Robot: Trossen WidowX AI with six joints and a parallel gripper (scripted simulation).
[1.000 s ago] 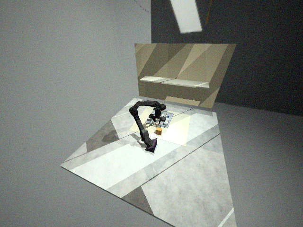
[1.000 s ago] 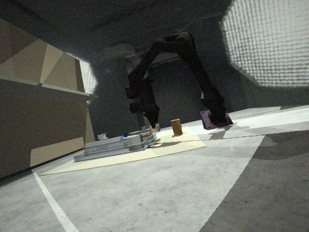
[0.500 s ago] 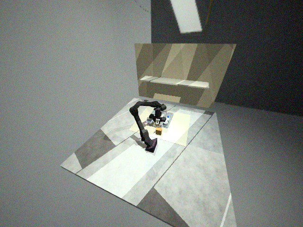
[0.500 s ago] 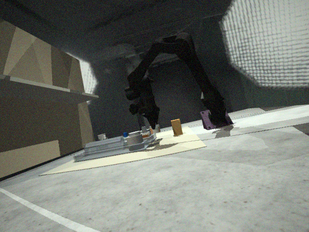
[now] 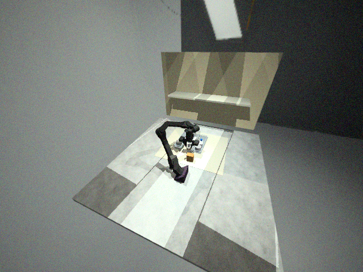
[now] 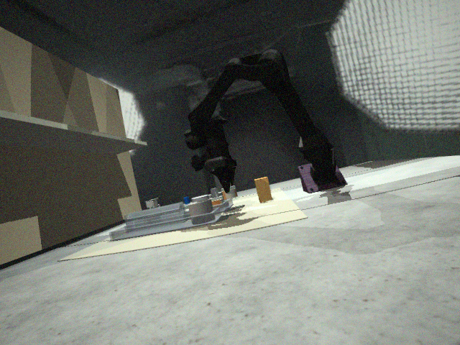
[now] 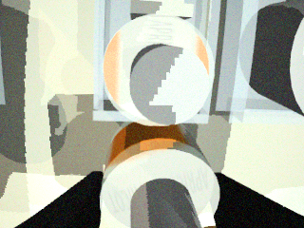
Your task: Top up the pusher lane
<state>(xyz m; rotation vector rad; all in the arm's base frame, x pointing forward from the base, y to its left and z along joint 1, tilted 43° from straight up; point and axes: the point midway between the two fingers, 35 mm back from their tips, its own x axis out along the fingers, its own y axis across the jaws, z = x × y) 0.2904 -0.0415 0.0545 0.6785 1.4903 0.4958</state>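
Observation:
My gripper (image 5: 189, 143) (image 6: 228, 188) (image 7: 158, 182) points down, shut on an orange jar with a pale label reading APRICOT and a white-grey top. The held jar (image 6: 233, 191) (image 7: 147, 142) is upright, just in front of the lane and a little above the table. The lane (image 7: 99, 71) has clear walls and a low front stop. The lane jar (image 6: 216, 193) (image 7: 192, 90), also orange with a white label, stands at its front end. In the wrist view, the held jar's far edge meets the lane jar's near edge; whether they touch is unclear. The pusher plate is not clearly visible.
A wide pale jar (image 5: 198, 147) (image 6: 200, 208) (image 7: 298, 62) stands in the neighbouring lane on the right. A blue-capped item (image 5: 201, 141) (image 6: 186, 200) is behind it. Another lane with a jar (image 5: 178, 143) is at the left. An orange block (image 5: 190, 157) (image 6: 263, 190) stands nearer the arm's base.

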